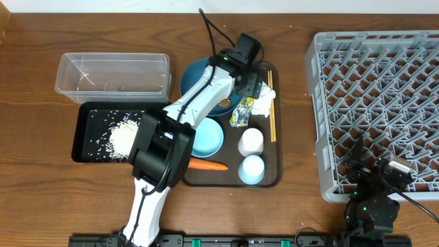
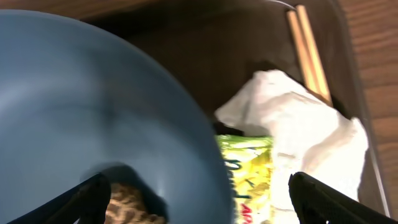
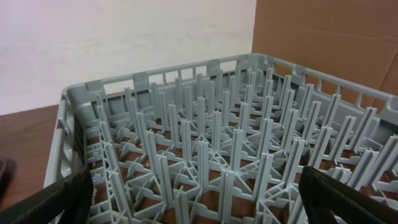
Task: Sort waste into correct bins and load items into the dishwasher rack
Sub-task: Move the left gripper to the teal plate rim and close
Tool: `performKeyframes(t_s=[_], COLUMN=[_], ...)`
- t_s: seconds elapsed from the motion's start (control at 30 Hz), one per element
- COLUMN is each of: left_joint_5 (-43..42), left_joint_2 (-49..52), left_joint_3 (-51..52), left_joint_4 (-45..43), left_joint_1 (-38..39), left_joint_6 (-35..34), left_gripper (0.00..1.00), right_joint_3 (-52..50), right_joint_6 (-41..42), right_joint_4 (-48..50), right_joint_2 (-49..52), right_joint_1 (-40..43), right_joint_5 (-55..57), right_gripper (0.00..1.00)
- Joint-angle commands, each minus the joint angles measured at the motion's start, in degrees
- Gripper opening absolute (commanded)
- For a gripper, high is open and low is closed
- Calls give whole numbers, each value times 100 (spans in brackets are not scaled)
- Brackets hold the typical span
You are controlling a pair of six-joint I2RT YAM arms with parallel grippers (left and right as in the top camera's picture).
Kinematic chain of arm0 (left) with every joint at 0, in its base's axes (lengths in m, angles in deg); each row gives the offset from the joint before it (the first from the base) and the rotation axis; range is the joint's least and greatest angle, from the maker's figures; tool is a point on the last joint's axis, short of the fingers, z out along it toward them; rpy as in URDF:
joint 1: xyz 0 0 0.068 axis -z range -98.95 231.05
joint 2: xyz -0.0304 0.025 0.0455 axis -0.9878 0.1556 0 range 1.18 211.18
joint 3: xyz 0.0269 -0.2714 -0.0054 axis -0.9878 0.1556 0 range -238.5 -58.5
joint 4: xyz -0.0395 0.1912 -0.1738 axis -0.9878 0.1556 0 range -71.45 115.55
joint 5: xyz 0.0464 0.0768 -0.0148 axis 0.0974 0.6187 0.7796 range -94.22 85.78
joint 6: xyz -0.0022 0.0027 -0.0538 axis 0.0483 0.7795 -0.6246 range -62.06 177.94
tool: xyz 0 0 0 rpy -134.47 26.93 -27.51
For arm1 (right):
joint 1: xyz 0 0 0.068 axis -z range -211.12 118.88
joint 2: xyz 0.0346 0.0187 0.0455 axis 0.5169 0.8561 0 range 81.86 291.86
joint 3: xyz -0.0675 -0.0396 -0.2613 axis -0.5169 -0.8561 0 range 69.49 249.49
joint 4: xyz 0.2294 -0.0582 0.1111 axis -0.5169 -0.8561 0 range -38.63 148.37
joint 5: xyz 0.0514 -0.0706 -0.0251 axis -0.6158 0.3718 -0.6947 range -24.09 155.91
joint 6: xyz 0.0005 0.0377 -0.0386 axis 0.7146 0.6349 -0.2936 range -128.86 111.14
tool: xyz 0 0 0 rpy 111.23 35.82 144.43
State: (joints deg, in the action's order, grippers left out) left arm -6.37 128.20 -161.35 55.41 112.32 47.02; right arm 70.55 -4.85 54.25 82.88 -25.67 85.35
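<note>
Wood-grain table (image 1: 34, 206) with a grey peg-lattice rack (image 1: 384, 82) at 3 o'clock. Left fingers (image 2: 326, 202) spread wide, empty, over the rim of the smooth dark-blue bowl (image 2: 93, 93); crumpled tissue (image 2: 298, 124) and glossy green-yellow wrapper (image 2: 249, 168) lie at its 3 o'clock. A blurred brown lump (image 2: 127, 202), possibly food, sits in it. Right fingers (image 3: 348, 199), wide, face the rack.
</note>
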Motion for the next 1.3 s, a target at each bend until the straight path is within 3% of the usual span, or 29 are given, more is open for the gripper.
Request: performKeyframes(t_s=[0.0, 0.13, 0.3, 0.47, 0.63, 0.83, 0.93, 1.27], left_joint_5=[-44, -42, -22, -20, -20, -20, -20, -20], left_joint_2=[273, 308, 306, 306, 306, 306, 306, 197], left_joint_3=[-55, -55, -57, -57, -57, -57, -57, -76], left_joint_4=[-7, -33, -94, -96, -96, -92, -94, -96], left_joint_1=[22, 9, 9, 9, 9, 11, 11, 61], left_joint_6=[-81, -186, -184, -184, -184, -184, -184, -179], left_gripper=[92, 91, 77, 57, 24, 22, 6, 6], right_joint_3=[33, 33, 33, 33, 33, 33, 33, 33], right_joint_6=[-20, -20, -22, -20, -22, -20, -20, -20], right_joint_4=[-83, -83, -83, -83, -83, -83, -83, -83], right_joint_2=[-9, -9, -9, -9, -9, -9, -9, -9], right_joint_1=[15, 15, 15, 15, 15, 15, 15, 15], right_joint_5=[-39, -39, -39, -39, -39, -39, -39, -39], right_gripper=[99, 99, 99, 99, 99, 99, 99, 99])
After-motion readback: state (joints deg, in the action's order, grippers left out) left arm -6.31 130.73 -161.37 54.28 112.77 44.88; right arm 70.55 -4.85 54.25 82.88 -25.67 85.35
